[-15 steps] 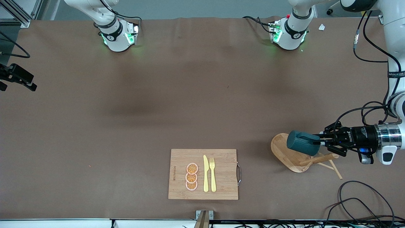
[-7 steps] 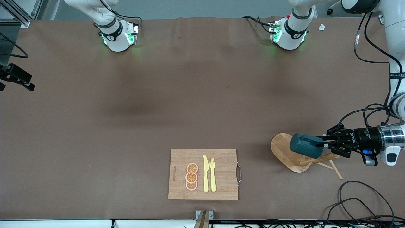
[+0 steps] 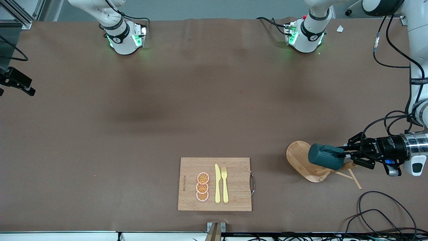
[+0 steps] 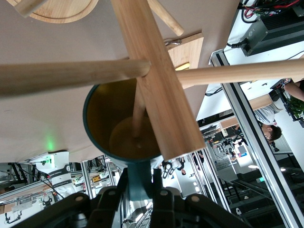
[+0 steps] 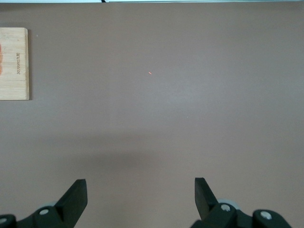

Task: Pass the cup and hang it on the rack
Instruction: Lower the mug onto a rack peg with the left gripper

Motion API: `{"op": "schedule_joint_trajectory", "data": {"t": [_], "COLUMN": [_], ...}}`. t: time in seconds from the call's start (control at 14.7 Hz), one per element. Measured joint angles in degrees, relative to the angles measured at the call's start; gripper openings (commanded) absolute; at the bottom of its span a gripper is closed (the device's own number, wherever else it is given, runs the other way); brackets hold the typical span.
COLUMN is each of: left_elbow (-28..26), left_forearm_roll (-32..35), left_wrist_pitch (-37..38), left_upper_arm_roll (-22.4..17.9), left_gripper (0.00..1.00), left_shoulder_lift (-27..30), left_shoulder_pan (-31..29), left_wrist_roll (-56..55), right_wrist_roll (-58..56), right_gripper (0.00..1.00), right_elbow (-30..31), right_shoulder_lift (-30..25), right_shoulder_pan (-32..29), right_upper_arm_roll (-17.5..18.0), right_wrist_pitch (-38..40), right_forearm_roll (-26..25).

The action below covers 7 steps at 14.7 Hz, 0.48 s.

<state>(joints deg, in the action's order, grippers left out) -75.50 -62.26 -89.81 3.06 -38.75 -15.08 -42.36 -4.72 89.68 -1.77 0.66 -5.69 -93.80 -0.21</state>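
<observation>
Cup (image 3: pixel 326 157), dark teal, is carried on its side over the rack (image 3: pixel 306 164) at the left arm's end of the surface (image 3: pixel 167 110) in the front view, its handle clamped by the fingers of the left gripper (image 3: pixel 347 154), which reaches in horizontally. The rack's oval base lies partly under the cup, with thin pegs showing below the gripper. A wooden cutting board (image 3: pixel 234 201) sits near the front camera, about midway along the surface, carrying three orange slices (image 3: pixel 202 187), a yellow knife (image 3: pixel 217 183) and a yellow fork (image 3: pixel 224 184). The right arm waits out of the working area; only a dark part shows at the edge of this view. In the left wrist view, the left gripper (image 4: pixel 140 183) grasps the cup (image 4: pixel 111 123) by its handle, the mustard-yellow inside faces the rack (image 4: pixel 152 80), and one peg enters the cup's mouth. In the right wrist view, the fingers (image 5: pixel 73 199) of the right gripper (image 5: pixel 140 197) are spread wide apart over bare surface (image 5: pixel 166 95), with a corner of the cutting board (image 5: pixel 16 66) in sight.
</observation>
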Motion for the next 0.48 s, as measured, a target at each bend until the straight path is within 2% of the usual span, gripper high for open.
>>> {"op": "schedule_joint_trajectory", "data": {"t": [0.34,0.48], "left_elbow": [0.0,0.0], "left_forearm_roll": [0.0,0.0], "left_wrist_pitch": [0.0,0.0], "left_upper_arm_roll": [-0.2,-0.2], "left_gripper": [0.03,0.07], "left_shoulder_lift": [-0.5,-0.6], "left_shoulder_pan": [-0.4,-0.4], "left_wrist_roll": [0.0,0.1], "right_wrist_roll": [-0.3,-0.3], "right_gripper": [1.0,1.0], "right_elbow": [0.0,0.0], "right_shoulder_lift": [0.1,0.1], "right_shoulder_pan": [-0.2,-0.2], "right_upper_arm_roll": [0.0,0.0], "right_wrist_pitch": [0.0,0.0], "right_forearm_roll": [0.0,0.0]}}
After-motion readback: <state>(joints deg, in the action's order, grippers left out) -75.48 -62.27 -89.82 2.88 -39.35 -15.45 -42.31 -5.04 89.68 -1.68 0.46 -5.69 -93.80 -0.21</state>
